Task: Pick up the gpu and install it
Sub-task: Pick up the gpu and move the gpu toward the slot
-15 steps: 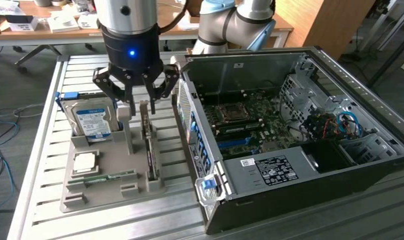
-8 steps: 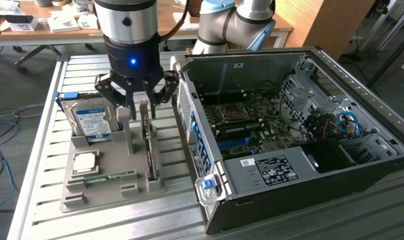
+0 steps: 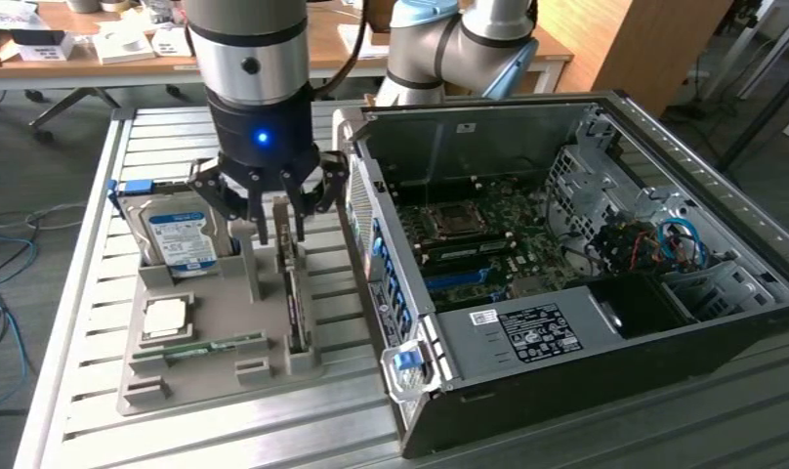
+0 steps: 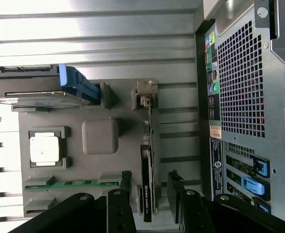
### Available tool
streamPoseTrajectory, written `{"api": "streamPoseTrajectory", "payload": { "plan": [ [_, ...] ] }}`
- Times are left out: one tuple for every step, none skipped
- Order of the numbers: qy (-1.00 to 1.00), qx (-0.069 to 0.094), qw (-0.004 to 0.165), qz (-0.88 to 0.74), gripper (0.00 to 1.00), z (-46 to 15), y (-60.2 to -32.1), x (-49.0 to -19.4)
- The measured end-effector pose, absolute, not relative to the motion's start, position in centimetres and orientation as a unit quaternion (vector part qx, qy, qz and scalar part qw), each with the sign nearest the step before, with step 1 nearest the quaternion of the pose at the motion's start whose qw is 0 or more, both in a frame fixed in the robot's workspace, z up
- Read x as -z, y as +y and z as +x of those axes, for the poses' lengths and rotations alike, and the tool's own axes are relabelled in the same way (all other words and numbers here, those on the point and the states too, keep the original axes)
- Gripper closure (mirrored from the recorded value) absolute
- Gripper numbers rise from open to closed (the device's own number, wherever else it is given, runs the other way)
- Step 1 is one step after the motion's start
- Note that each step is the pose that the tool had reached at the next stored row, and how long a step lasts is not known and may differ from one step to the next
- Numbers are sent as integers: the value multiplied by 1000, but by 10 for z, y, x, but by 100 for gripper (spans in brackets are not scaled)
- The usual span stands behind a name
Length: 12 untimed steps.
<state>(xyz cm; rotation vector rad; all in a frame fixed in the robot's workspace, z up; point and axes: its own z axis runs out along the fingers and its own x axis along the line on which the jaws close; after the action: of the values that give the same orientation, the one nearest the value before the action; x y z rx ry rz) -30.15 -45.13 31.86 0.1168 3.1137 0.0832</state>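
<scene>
The gripper (image 3: pixel 272 217) hung spread over the grey tray (image 3: pixel 173 386), on the exterior view's left of the open case (image 3: pixel 538 322). The gpu (image 3: pixel 294 303) stood on edge in a tray slot, near the case wall, with its pale bracket (image 4: pixel 145 90) at the far end. In the wrist view one of the fingers (image 4: pixel 124 187) sat on each side of the card (image 4: pixel 145 170), apart from it, gripping nothing.

To grasp well, I judged the jaws should stay centred across the thin card and square to its flat faces, closing on the board itself, not the bracket; a straight, even squeeze would keep it from tipping in the slot.

The card's lower edge was sunk in the tray; how far down the fingertips reached along it could not be told; the target slot on the board inside the case was hard to make out.
</scene>
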Motion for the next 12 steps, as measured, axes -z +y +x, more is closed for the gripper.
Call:
{"api": "streamPoseTrajectory", "payload": {
  "plan": [
    [999,-27,12,37,57,-302,-451,-317],
    [999,-27,12,37,57,-302,-451,-315],
    [999,-27,12,38,57,-302,-451,-313],
    [999,-27,12,37,57,-302,-451,-311],
    [999,-27,12,37,57,-302,-451,-309],
    [999,-27,12,37,57,-302,-451,-308],
    [999,-27,12,37,57,-302,-451,-306],
    [999,-27,12,37,57,-302,-451,-304],
    [999,-27,12,38,57,-302,-451,-303],
    [999,-27,12,37,57,-302,-451,-304],
    [999,-27,12,37,57,-302,-452,-304],
    [999,-27,12,37,57,-301,-452,-303]
  ]
}}
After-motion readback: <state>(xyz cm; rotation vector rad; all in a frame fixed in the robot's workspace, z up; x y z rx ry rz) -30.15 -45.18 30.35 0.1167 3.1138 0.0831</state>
